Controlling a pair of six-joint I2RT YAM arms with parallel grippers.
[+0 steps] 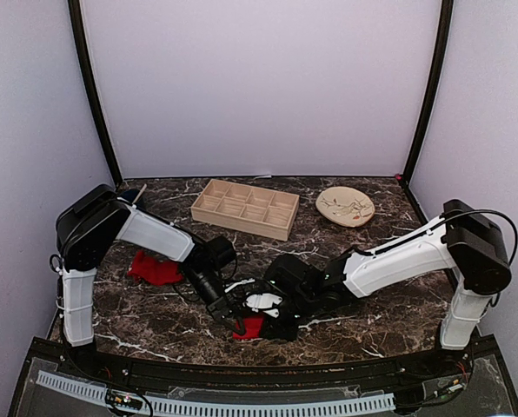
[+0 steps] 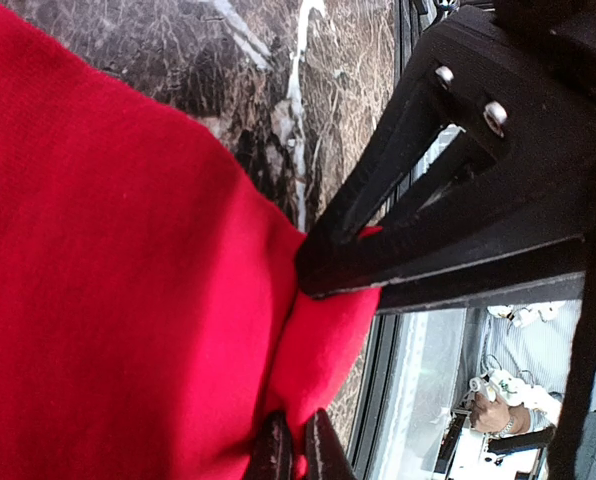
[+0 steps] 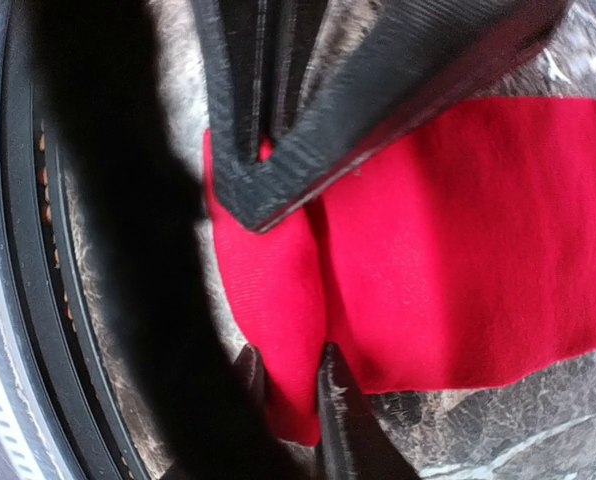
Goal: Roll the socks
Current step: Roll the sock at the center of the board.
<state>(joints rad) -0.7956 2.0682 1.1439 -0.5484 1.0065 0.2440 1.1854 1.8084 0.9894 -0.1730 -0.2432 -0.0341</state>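
Left fingers (image 2: 271, 455) pinching, right fingers (image 3: 336, 410) closing on red sock (image 3: 428, 250) edge.

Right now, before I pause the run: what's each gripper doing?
Left gripper: closed, pinching the near red sock.
Right gripper: closing on the same sock's edge.

The left arm (image 1: 155, 233) and right arm (image 1: 398, 259) match — glossy white shells on the long links, bulky black housings at the joints, white posts at the bases. A thin black cable (image 1: 501, 217) loops off the right shoulder. The left pincer (image 2: 303, 355) and right pincer (image 3: 278, 290) are matte black, with ribbed triangular fingers (image 2: 458, 230) — two silver screws (image 2: 493, 113) on the left one.
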